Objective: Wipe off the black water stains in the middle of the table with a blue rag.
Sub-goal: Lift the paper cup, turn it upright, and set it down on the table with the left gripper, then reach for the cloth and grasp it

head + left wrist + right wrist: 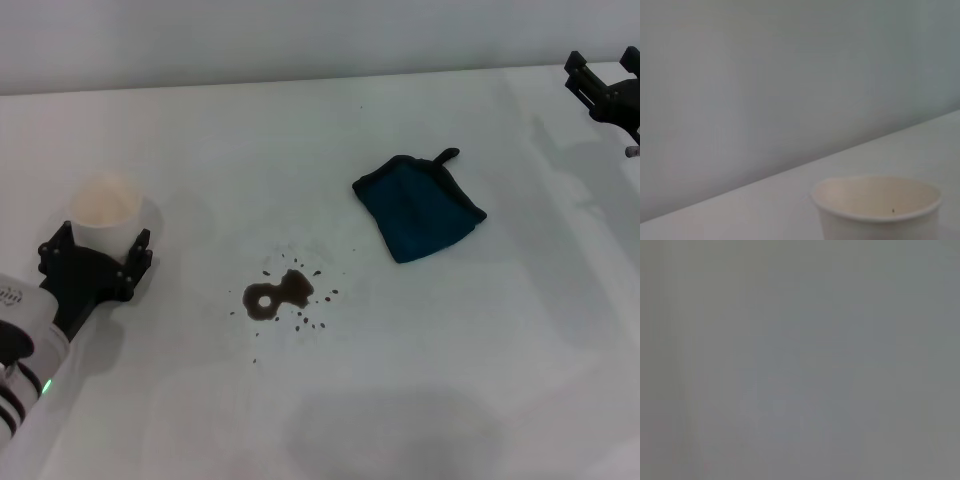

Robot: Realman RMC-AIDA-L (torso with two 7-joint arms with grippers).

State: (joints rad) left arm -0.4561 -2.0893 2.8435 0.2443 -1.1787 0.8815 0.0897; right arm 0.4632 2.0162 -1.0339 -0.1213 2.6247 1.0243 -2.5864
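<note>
The left tool (97,252) grips a paper cup (108,208) (white) near the stains (278,294); the right tool is open and empty.

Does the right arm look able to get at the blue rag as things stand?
Probably yes. The right gripper hangs at the table's far right edge, and nothing lies between it and the blue rag. The left gripper holds the paper cup.

No readable text, label, brand or number shows in any view. The white casing of the left arm (20,320) carries a small dark printed mark near the picture's edge, too small and cut off to make out.
</note>
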